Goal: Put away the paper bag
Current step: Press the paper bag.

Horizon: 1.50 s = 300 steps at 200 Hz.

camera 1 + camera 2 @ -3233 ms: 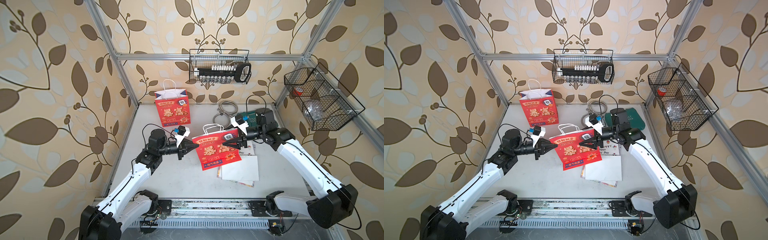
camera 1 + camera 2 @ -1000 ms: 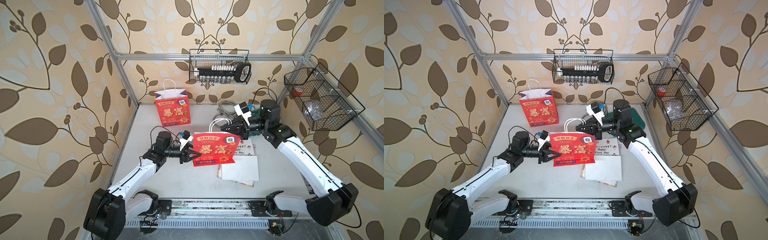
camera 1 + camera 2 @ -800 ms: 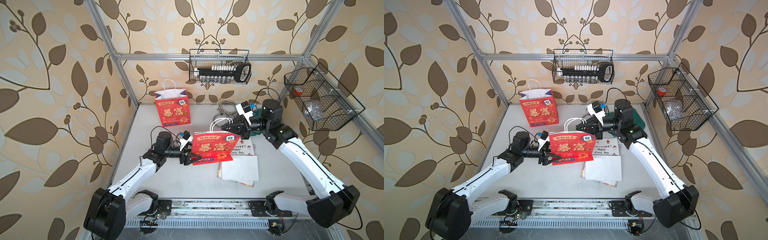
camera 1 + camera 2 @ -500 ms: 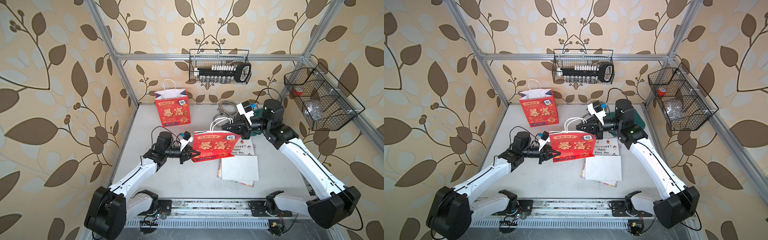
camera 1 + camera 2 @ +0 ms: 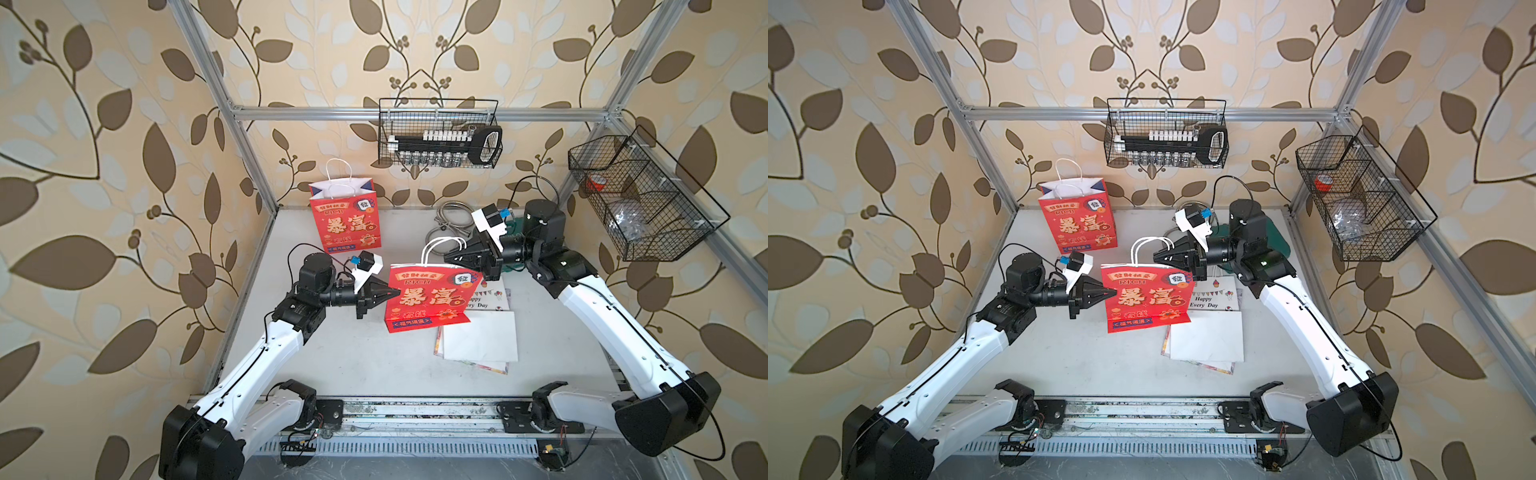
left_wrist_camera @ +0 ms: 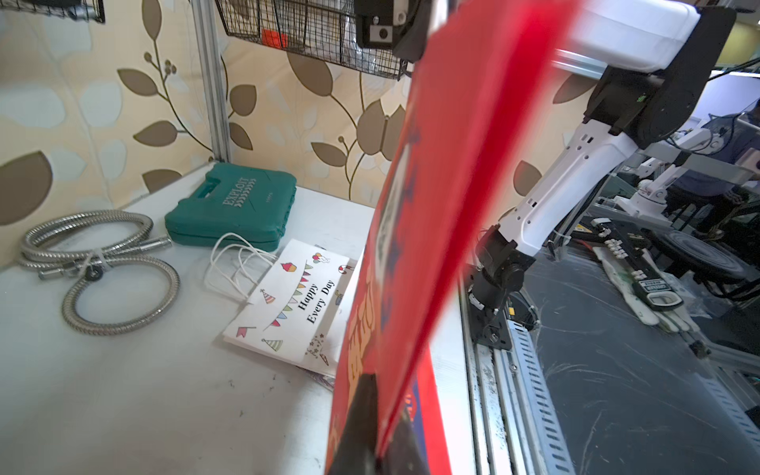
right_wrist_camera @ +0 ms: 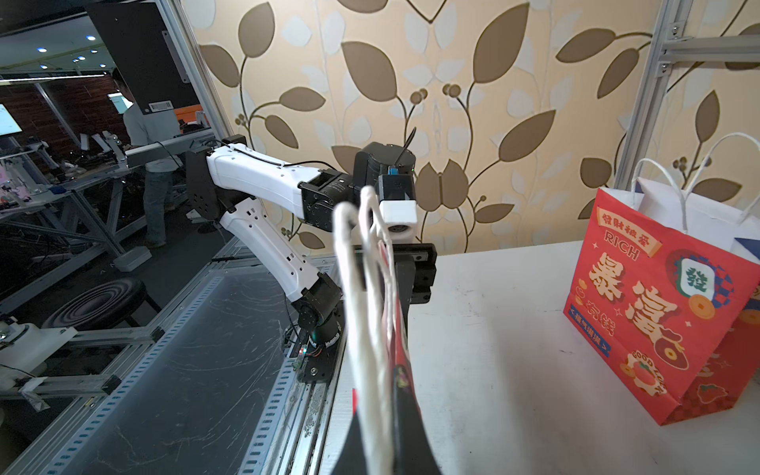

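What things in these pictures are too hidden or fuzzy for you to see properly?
- Green tool case: top views, mostly behind the right arm.
- Held red bag, its print: left wrist view, blurred from closeness.
- Clear item in the side basket: top views, too small behind mesh.

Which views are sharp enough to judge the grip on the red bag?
Left wrist view: the held red bag blurs across the middle, too near the lens. Right wrist view: its white handles are smeared. Both top views: sharp, evenly lit.
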Each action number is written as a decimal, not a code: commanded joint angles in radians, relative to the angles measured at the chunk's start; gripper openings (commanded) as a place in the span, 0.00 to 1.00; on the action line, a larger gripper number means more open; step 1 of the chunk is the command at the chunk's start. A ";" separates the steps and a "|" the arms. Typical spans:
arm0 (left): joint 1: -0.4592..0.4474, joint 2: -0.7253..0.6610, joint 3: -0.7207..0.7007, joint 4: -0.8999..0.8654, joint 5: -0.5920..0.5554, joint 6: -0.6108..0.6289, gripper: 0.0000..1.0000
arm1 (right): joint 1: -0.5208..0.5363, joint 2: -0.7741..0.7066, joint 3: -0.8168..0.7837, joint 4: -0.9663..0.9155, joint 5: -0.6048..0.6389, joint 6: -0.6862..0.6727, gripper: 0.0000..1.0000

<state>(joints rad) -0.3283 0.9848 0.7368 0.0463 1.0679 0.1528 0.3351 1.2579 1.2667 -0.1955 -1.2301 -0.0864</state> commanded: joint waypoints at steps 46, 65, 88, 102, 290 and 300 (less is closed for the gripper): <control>-0.010 -0.029 0.061 0.073 -0.008 -0.053 0.72 | -0.001 0.003 -0.016 -0.032 -0.022 -0.020 0.00; -0.011 -0.026 0.095 0.069 0.020 -0.062 0.43 | 0.001 0.006 -0.014 -0.042 -0.024 -0.027 0.00; -0.011 -0.021 0.124 0.065 0.048 -0.066 0.04 | 0.002 0.008 -0.014 -0.049 -0.025 -0.032 0.00; -0.011 -0.023 0.136 0.062 0.053 -0.070 0.00 | 0.004 0.008 -0.014 -0.050 -0.025 -0.032 0.00; -0.012 -0.011 -0.004 0.075 0.019 -0.103 0.99 | 0.024 -0.004 0.028 -0.020 -0.049 -0.001 0.00; -0.012 0.005 -0.014 0.082 0.034 -0.102 0.96 | 0.026 -0.005 0.029 -0.016 -0.047 0.000 0.00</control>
<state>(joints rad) -0.3286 0.9680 0.7429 0.0772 1.0813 0.0616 0.3534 1.2636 1.2671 -0.2363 -1.2545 -0.1005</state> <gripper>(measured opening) 0.986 0.047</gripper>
